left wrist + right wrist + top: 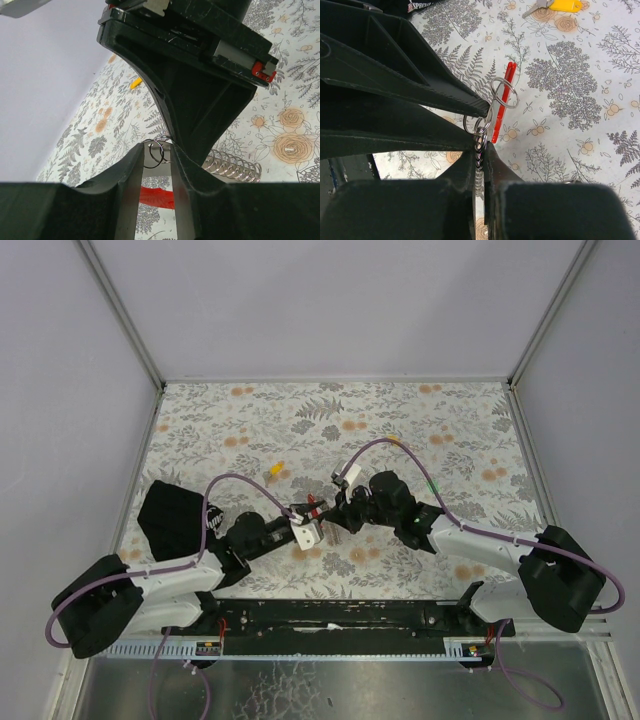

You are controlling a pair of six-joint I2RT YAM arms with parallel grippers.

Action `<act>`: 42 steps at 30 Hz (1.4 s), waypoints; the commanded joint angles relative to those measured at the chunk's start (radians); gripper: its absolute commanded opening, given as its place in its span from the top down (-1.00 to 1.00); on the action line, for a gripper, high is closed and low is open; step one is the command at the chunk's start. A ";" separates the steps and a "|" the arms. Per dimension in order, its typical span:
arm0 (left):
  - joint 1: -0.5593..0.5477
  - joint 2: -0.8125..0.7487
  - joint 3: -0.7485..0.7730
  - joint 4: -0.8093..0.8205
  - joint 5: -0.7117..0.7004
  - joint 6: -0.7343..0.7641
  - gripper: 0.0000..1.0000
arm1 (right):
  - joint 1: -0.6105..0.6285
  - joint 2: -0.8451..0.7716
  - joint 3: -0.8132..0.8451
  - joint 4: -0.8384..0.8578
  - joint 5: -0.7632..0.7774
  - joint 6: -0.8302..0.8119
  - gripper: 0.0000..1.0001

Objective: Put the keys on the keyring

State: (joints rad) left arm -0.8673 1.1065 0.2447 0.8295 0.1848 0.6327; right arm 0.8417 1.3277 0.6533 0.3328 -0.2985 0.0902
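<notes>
A floral table (250,410) fills the floor of a white-walled cell. The left arm (170,585) and the right arm (480,550) reach in from the near edge, and their tips meet over the middle of the table. A black sheet-like thing (170,515) lies at the table's left edge, just beside the left arm.

The left gripper (312,524) has its fingers partly apart and holds the keyring (501,107) between them. In the left wrist view the grey piece shows in the gap near the fingertips and the red part crosses lower down. In the right wrist view the red part stands out past the left fingertips and slants over the cloth.

The right gripper (480,147) faces the left one, tip to tip. Its fingers are pressed together and pinch the rings (481,131), a small bunch of thin wire loops. A wider wire loop (504,92) hangs around the red part, just above the bunch.

A coiled spring (232,165) shows in the left wrist view, just beside the right gripper's finger. What it joins to is hidden.

A yellow key (277,470) lies flat on the table beyond the grippers, apart from them. A green key (432,485) lies beside the right arm. A yellowish speck (393,438) lies farther back, too small to tell what it is. The black-headed key cannot be made out.
</notes>
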 commanded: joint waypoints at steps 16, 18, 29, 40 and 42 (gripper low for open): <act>-0.016 -0.077 0.015 -0.009 -0.143 -0.031 0.97 | 0.003 -0.037 0.035 0.054 -0.010 0.006 1.00; -0.018 -0.094 0.013 -0.016 -0.153 -0.044 0.98 | 0.003 -0.037 0.035 0.053 0.001 0.004 1.00; -0.017 -0.069 0.029 -0.083 -0.153 -0.150 0.97 | 0.003 -0.032 0.039 0.049 0.006 -0.003 1.00; -0.016 -0.057 0.064 -0.136 -0.197 -0.186 0.72 | 0.003 -0.026 0.041 0.043 0.002 -0.006 1.00; -0.017 -0.055 0.069 -0.141 -0.194 -0.188 0.72 | 0.002 -0.024 0.043 0.043 0.002 -0.006 1.00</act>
State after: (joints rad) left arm -0.8894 1.0462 0.2729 0.6987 0.0158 0.4698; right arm 0.8398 1.3262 0.6537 0.3241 -0.2855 0.0937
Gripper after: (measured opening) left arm 0.135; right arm 0.041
